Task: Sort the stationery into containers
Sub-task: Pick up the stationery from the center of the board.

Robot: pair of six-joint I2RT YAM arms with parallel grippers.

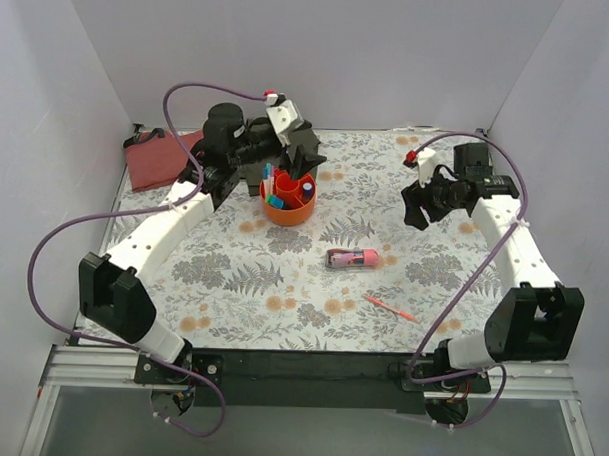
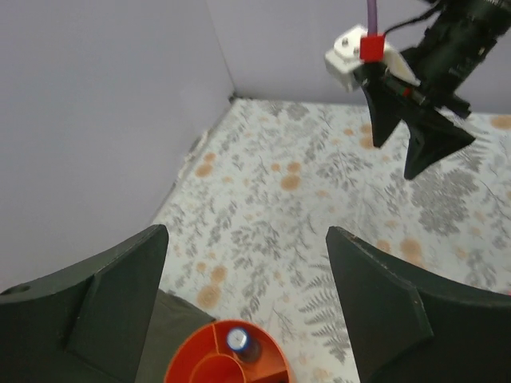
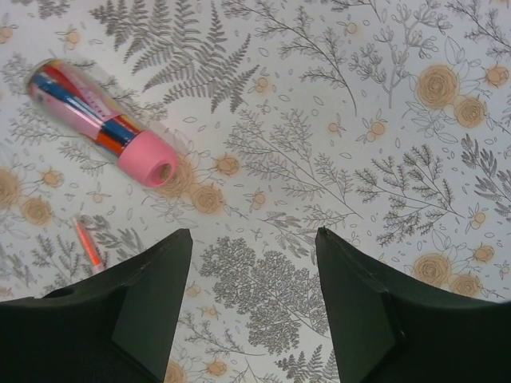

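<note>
**Sorting in progress:** The left gripper is seen poised directly above the orange bowl. Its fingers are spread wide and nothing is held between them. Beneath it, several pens and markers are stood roughly upright in the bowl's compartments. A short blue-grey cylinder is set on end in a compartment by the rim.

The right gripper is held over the floral table cover, likewise opened wide and empty. Ahead of it, toward the left of its wrist view, a fat pink tube is laid flat. The tube's long axis runs diagonally and its pink cap end is turned toward the gripper. A thin orange-red pen is laid at a slant just beside the finger on that side, with its lower end hidden behind the finger. From overhead, the tube is seen lying crosswise between the two grippers. A folded red cloth is seen at the table's far edge, beyond the left gripper.
</note>
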